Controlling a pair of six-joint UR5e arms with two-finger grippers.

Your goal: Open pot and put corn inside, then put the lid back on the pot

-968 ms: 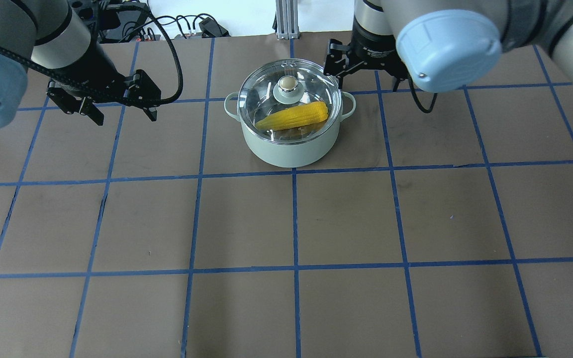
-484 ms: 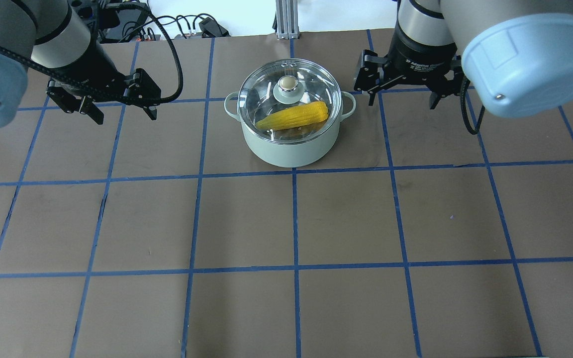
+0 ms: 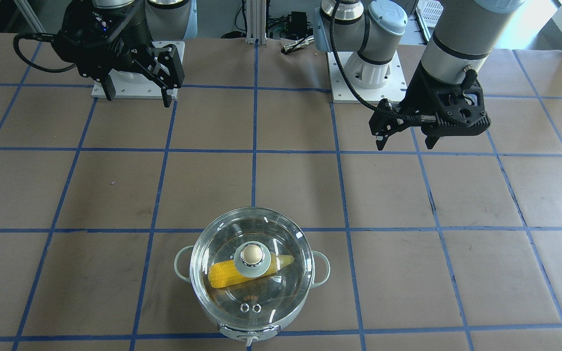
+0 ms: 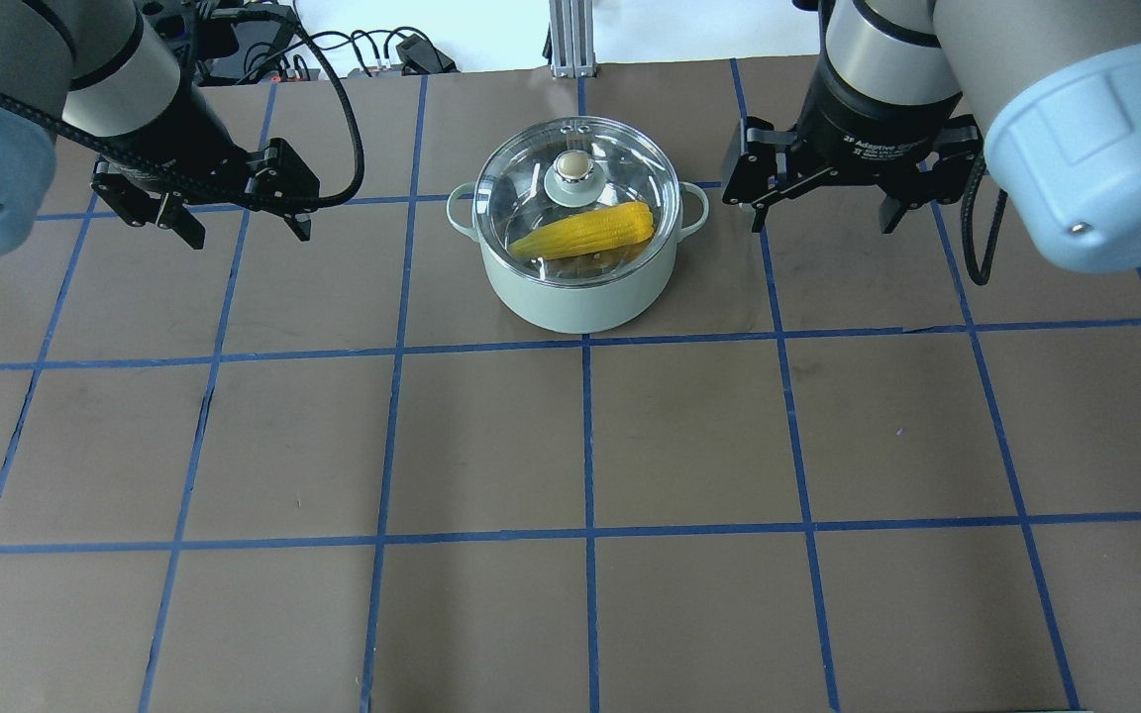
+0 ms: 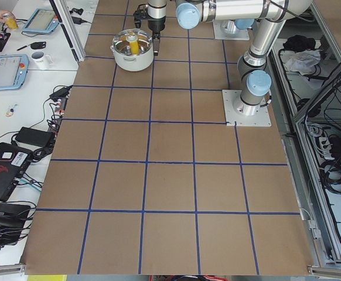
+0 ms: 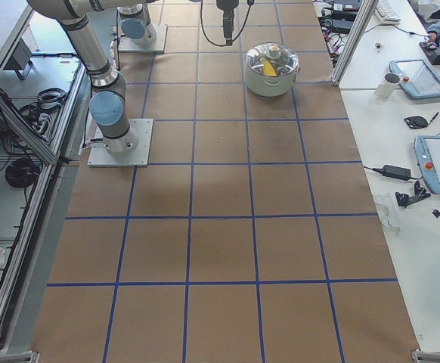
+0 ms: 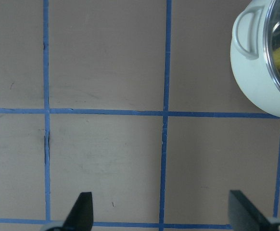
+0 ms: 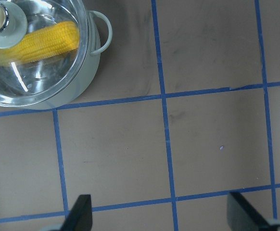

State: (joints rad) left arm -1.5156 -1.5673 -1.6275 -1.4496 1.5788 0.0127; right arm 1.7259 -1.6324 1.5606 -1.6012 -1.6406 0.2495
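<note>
Well, corn (image 4: 585, 233) inside pot (image 4: 580, 302), lid (image 4: 578, 193) apparently seated; left gripper (image 4: 252, 233), right gripper (image 4: 824, 226) spread

I count one pot (image 4: 570, 302), one lid (image 4: 521, 178), one corn cob (image 4: 585, 233), and two hands: left hand (image 4: 251, 238) and right hand (image 4: 824, 226).

Grey arms (image 4: 105, 59) — pale-blue joint caps (image 4: 1095, 149), black cables (image 4: 360, 139).

pot (image 4: 580, 297): round, pale mint-green outside, two loop side handles. Stands upright on the counter (image 4: 689, 436), near the edge opposite the robot, about midway along it.
lid (image 4: 574, 178): clear glass dome, beige ball knob, two ringed vent holes. Seated level on the pot's rim.
corn (image 4: 585, 231): one yellow tapered cob, lying slantwise inside the pot, seen through the glass.
</note>
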